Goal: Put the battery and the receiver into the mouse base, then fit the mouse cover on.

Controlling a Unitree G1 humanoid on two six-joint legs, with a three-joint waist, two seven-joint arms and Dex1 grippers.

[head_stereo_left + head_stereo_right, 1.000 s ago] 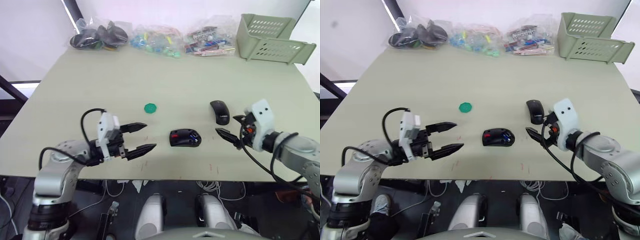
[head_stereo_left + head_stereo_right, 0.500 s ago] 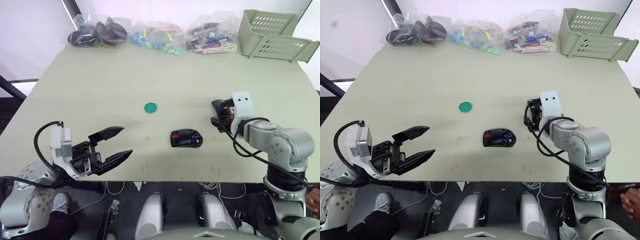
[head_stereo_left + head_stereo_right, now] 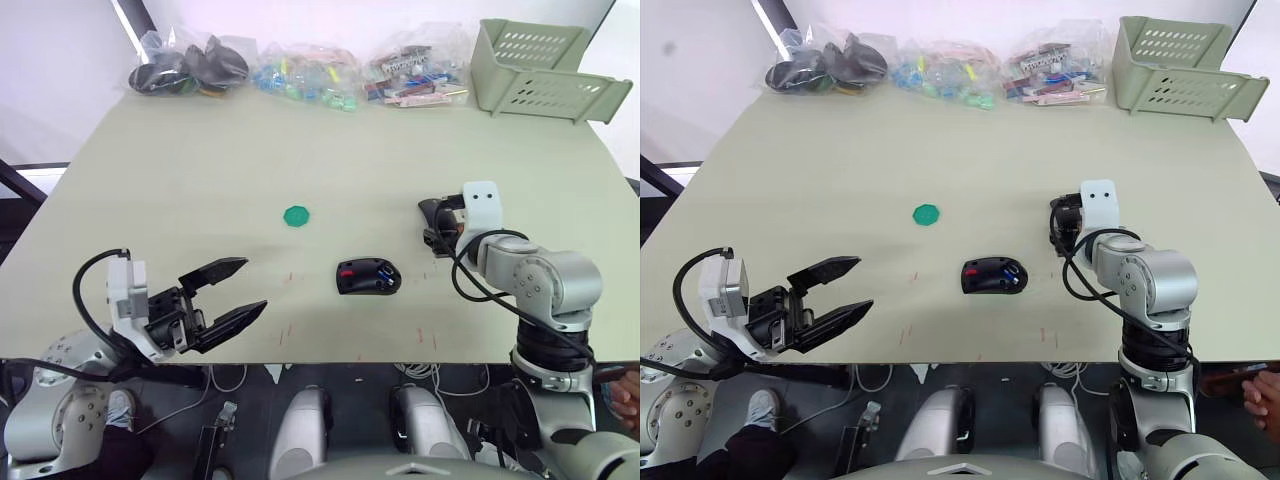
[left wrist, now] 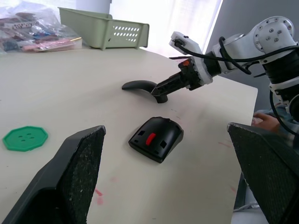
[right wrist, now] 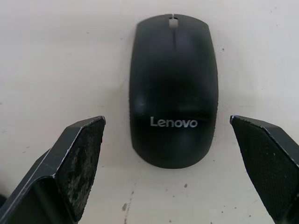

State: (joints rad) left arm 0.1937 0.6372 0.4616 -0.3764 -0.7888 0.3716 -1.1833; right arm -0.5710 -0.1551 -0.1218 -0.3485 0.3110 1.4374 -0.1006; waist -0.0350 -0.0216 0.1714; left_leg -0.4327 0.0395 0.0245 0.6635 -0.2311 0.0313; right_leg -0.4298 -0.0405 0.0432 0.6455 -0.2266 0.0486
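Two grippers spread wide, neither holding anything

Right gripper [image 5: 168,177] hovers over the mouse cover [image 5: 174,88], jaws wide and straddling it; white "Lenovo" lettering reads near one end; left gripper [image 3: 232,292] sits at the tabletop's [image 3: 200,180] near edge, jaws wide; mouse base [image 3: 368,277] lies between them, red and blue showing inside.

Table [image 3: 200,170]: mouse base [image 3: 368,277] near the front edge, centre. Battery [image 3: 383,274] lies inside the base, at its right side. Mouse cover [image 5: 174,88] right of and slightly behind the base, apart from it. Green disc [image 3: 296,216] left of and behind the base. Right pincer [image 4: 161,89] over the cover. Left pincer [image 3: 238,292] at the front left, well apart from the base. Bags [image 3: 300,72] along the far edge; basket [image 3: 545,85] at the far right corner.
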